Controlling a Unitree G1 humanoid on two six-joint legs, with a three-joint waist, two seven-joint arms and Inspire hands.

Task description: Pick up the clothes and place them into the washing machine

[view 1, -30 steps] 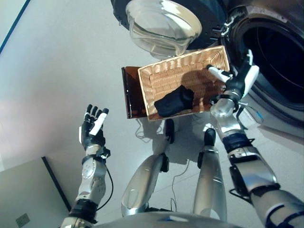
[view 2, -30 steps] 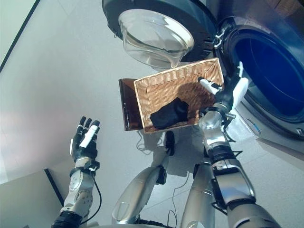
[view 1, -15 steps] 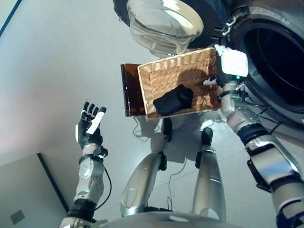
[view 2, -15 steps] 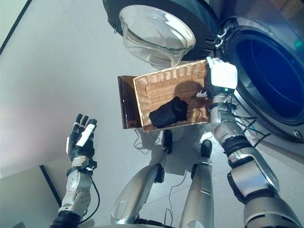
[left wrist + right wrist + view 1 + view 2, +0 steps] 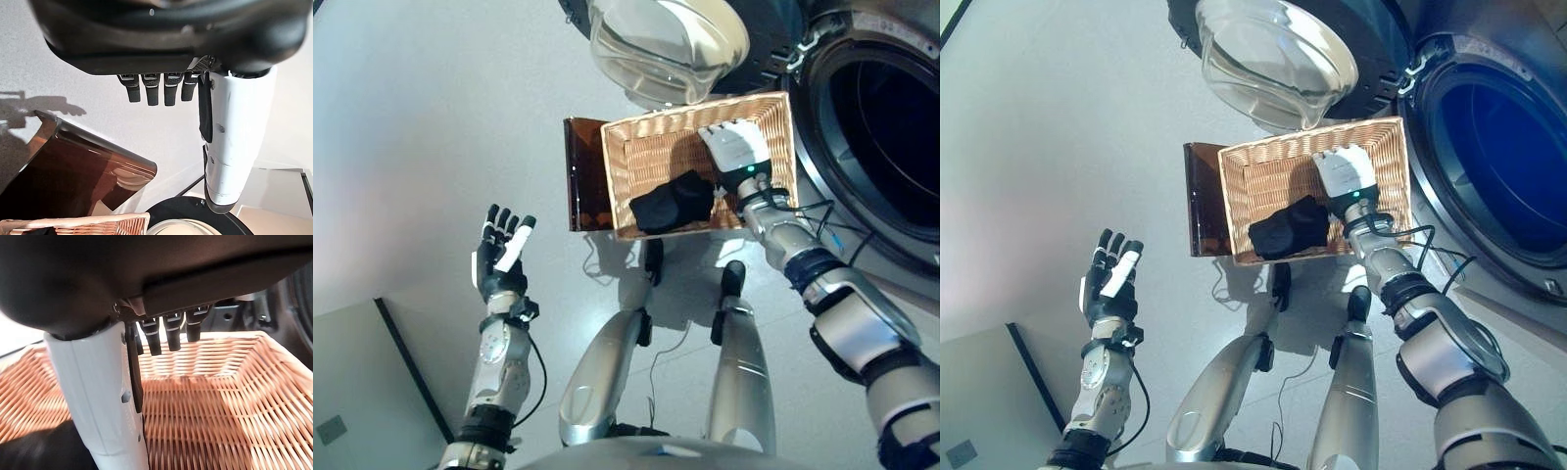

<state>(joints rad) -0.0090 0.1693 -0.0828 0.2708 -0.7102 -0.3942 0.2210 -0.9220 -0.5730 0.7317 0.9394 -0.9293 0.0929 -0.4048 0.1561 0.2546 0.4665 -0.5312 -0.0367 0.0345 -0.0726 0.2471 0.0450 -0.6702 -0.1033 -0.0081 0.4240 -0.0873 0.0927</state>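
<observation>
Left eye view: the wicker basket [image 5: 636, 162] is seen on a brown stand before the washing machine [image 5: 891, 127], whose round door [image 5: 671, 44] is swung open to the basket's far side. A single dark garment [image 5: 673, 203] lies bunched against the basket's near wall. Part of the stand is seen just beside the basket, on the side away from the drum.

The right hand [image 5: 736, 155] is positioned over the basket, back upward, just beside the garment on its drum side. In the right wrist view its fingers [image 5: 171, 335] are shown extended over bare weave, nothing being held, and the garment [image 5: 39, 450] is glimpsed off to one side, past the thumb. The left hand [image 5: 501, 259] is held raised and well apart from the basket, fingers straight, with nothing in it.

The step in hand is judged to be the reach for the garment; the grasp has not yet been made. For a sound pick, the right hand should be brought across until the fingers stand over the bunched middle of the cloth, then lowered and closed around the thickest fold, so that the weave is not caught. The cloth is expected to hang loosely, so it should be lifted clear of the basket's rim before being carried towards the drum opening.
</observation>
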